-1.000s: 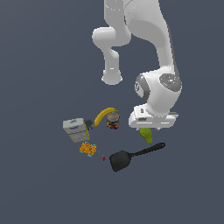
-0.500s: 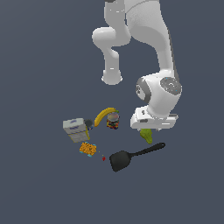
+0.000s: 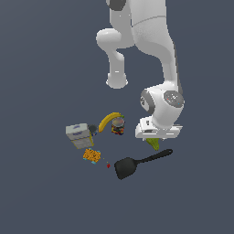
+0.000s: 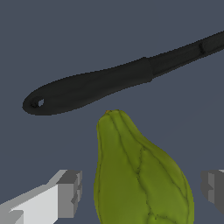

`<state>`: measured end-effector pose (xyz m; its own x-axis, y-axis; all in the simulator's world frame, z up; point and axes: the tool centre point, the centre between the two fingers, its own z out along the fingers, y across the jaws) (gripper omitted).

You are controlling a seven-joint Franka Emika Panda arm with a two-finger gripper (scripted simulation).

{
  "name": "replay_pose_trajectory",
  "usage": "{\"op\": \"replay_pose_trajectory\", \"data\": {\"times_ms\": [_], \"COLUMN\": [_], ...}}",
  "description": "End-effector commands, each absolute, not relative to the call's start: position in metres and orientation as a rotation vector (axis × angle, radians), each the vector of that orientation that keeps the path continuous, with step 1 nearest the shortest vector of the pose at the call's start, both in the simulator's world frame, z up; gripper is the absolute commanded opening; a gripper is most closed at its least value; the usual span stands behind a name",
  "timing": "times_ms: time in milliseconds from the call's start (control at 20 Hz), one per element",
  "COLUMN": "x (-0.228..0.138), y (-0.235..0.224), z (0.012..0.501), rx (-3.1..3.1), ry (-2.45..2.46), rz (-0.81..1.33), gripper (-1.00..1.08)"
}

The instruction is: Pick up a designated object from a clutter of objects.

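Wrist view shows the end effector point(image 4: 142, 190) wide apart around the pear point(image 4: 140, 175), fingers not touching it — reach done, squeeze and lift remain.

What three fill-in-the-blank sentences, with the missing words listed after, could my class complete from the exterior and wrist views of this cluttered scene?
1. In the wrist view, the green pear sits between the two fingers of the open ____.
2. The long black handle near the pear's narrow end belongs to the ____.
3. In the exterior view, the small dark can stands beside the curved yellow ____.
4. The pincer's fingers are ____ from the pear, gaps showing on both sides.

Missing words: pincer; spatula; banana; apart
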<state>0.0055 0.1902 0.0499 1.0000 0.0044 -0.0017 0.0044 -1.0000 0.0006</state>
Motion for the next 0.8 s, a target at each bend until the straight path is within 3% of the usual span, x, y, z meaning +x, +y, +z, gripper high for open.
{"op": "replay_pose_trajectory", "data": {"times_ms": [0, 150, 200, 750], "x": [0.0061, 0.0065, 0.0065, 0.0061], "y": [0.1903, 0.1906, 0.1906, 0.1912], "z": [0.0432, 0.0408, 0.0408, 0.0419], "rx": [3.142, 3.142, 3.142, 3.142], "ry": [0.006, 0.006, 0.006, 0.008], "rz": [0.0, 0.0, 0.0, 0.0], "gripper": [1.0, 1.0, -1.0, -1.0]}}
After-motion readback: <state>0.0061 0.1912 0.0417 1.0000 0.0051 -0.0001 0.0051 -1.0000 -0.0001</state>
